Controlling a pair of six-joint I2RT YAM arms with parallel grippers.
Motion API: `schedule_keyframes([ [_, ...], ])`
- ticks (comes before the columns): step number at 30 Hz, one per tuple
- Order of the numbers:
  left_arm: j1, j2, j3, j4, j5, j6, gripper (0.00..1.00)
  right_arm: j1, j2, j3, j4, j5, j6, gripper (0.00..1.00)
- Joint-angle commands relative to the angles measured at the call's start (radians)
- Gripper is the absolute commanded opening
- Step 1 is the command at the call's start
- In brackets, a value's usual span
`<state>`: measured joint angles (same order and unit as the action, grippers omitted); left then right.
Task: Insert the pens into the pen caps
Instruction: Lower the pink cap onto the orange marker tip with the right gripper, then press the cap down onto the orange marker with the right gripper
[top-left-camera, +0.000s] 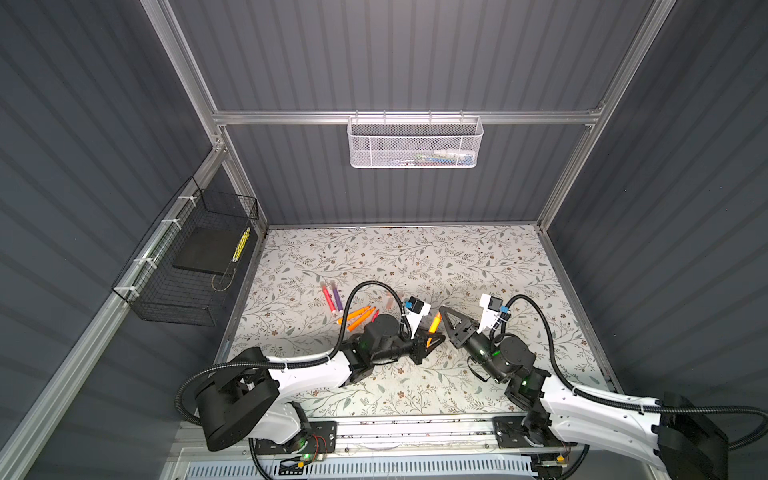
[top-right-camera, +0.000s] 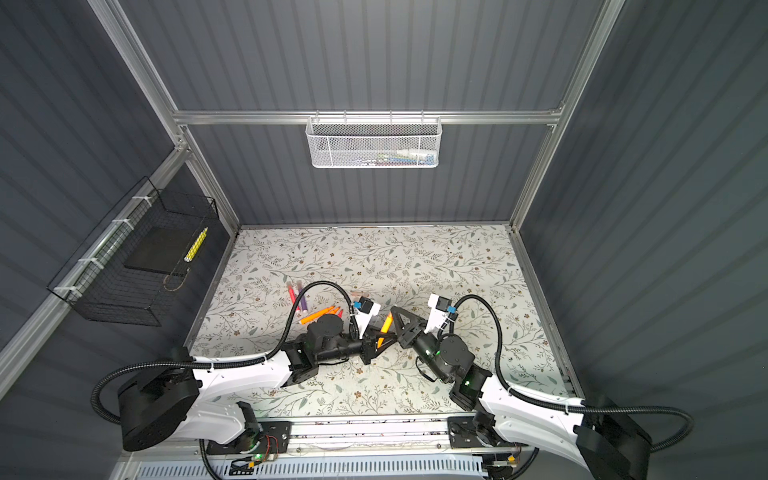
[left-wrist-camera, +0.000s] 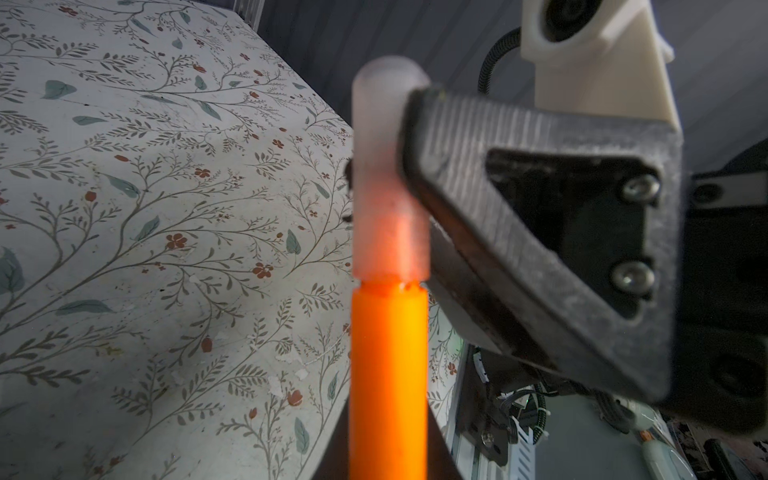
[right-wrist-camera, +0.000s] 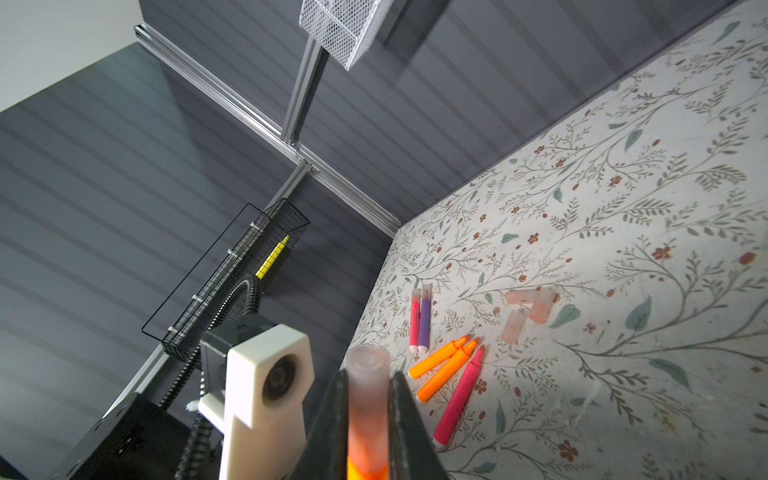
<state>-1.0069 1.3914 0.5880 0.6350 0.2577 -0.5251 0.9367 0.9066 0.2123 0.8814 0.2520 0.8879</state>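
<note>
One orange pen wears a pale cap in the air, and five more pens and three loose caps lie on the bench.

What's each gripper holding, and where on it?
Left gripper: orange pen, rear of barrel. Right gripper: pen cap, by its sides, over the pen's tip.

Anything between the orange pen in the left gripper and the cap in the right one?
Nothing visible. The orange pen has its tip already inside the cap, which is pinched by the right gripper. Only a thin gap shows between the cap's rim and the pen's shoulder. The left gripper holds the pen's other end.
</note>
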Motion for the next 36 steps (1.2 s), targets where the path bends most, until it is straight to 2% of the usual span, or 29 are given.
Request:
schedule_keyframes([
  [1,0.014,-0.035,0.020,0.101,0.018,-0.003,0.00,0.043,-0.003,-0.029,0.054,-0.155,-0.042,0.01],
  [9,0.014,-0.063,0.000,0.093,0.018,0.016,0.00,0.050,-0.041,-0.033,0.009,-0.124,-0.082,0.16],
  [10,0.014,-0.067,-0.001,0.087,0.015,0.020,0.00,0.050,-0.051,-0.032,-0.003,-0.118,-0.085,0.20],
  [13,0.014,-0.080,-0.012,0.071,0.001,0.041,0.00,0.049,-0.087,-0.033,-0.039,-0.106,-0.101,0.40],
  [17,0.014,-0.103,-0.029,0.040,-0.028,0.083,0.00,0.050,-0.154,-0.037,-0.093,-0.081,-0.120,0.55],
  [25,0.000,-0.130,-0.071,-0.025,-0.065,0.201,0.00,0.050,-0.328,-0.040,-0.234,-0.009,-0.161,0.68],
  [29,-0.067,-0.120,-0.083,-0.063,-0.147,0.280,0.00,0.048,-0.405,-0.019,-0.342,0.069,-0.173,0.74],
  [32,-0.117,-0.095,-0.084,-0.060,-0.203,0.309,0.00,0.048,-0.429,0.011,-0.433,0.133,-0.158,0.75],
  [36,-0.128,-0.053,-0.076,-0.043,-0.216,0.300,0.00,0.048,-0.396,0.035,-0.464,0.133,-0.145,0.70],
])
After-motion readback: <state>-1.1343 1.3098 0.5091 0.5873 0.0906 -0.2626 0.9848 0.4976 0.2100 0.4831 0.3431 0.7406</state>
